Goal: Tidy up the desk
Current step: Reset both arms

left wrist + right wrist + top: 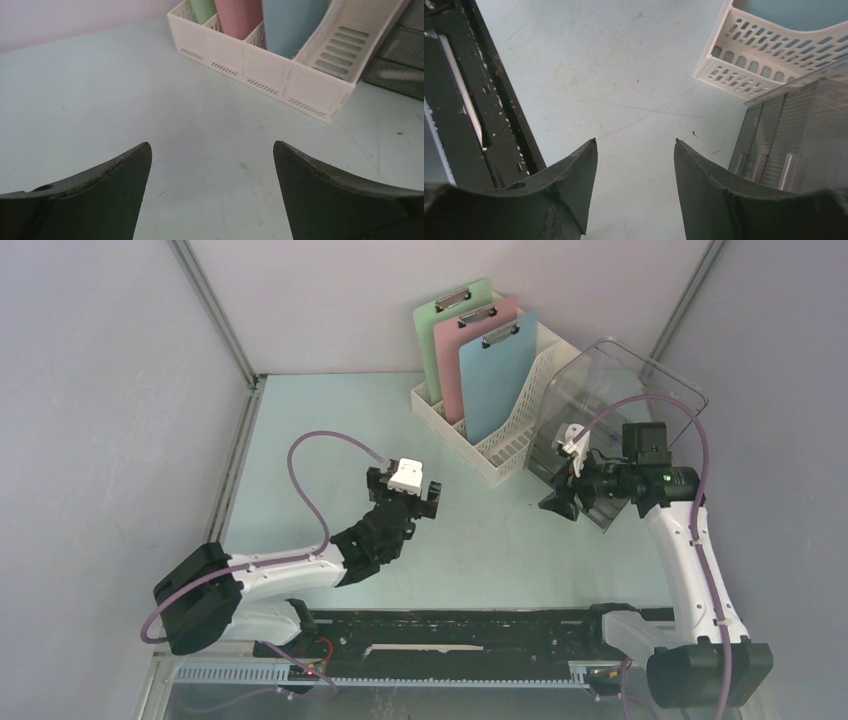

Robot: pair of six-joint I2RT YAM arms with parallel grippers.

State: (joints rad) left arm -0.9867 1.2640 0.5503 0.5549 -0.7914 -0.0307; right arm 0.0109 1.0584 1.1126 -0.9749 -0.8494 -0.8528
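Observation:
The desk [330,440] is a pale mint-blue tabletop. My left gripper [405,492] hovers over its middle, open wide, with only bare desk [210,100] between its dark fingers [115,185]. It faces a white file rack [505,445] a short way ahead. My right gripper [558,504] stands open beside the front of a clear plastic box [590,390]. Nothing is between the right gripper [635,141] fingers, only desk surface [624,75].
The white file rack [260,65] holds a green clipboard [440,330], a pink clipboard [472,345] and a blue clipboard [500,380] upright. The clear box [794,135] sits against the rack's right end [764,55]. A black rail [450,640] runs along the near edge.

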